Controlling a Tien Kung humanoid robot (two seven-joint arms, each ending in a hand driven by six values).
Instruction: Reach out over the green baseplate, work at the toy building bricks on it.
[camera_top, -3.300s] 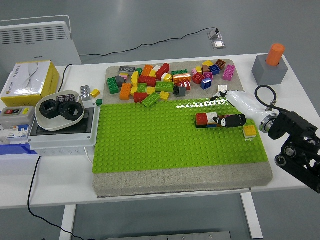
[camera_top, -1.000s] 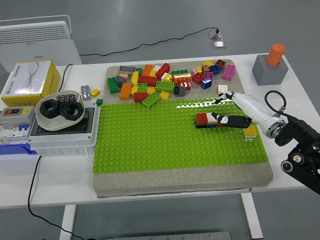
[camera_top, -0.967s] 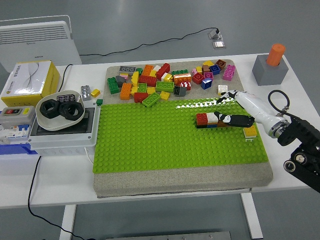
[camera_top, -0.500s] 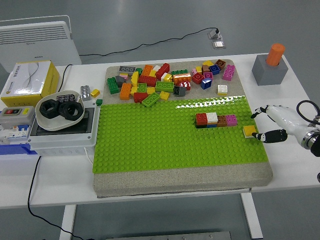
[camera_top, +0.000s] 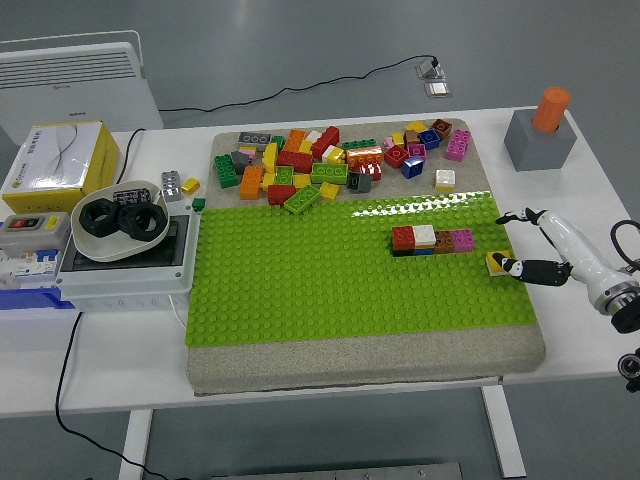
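A green baseplate (camera_top: 300, 290) lies on a grey mat. On its right part stands a short row of joined bricks (camera_top: 432, 239): red, white, brown and pink. A yellow brick (camera_top: 494, 261) stacked on a white one sits at the plate's right edge. My right hand (camera_top: 512, 243) comes in from the right, white with dark fingertips. Its fingers are spread and hold nothing. The lower fingertips (camera_top: 508, 267) lie right beside the yellow brick. The hand is clear of the brick row. My left arm is out of view.
A pile of loose bricks (camera_top: 330, 160) covers the mat behind the plate. A grey block with an orange peg (camera_top: 541, 130) stands at the back right. A bowl of black nuts (camera_top: 120, 220) on an electrical box and a yellow carton (camera_top: 55, 160) stand at the left.
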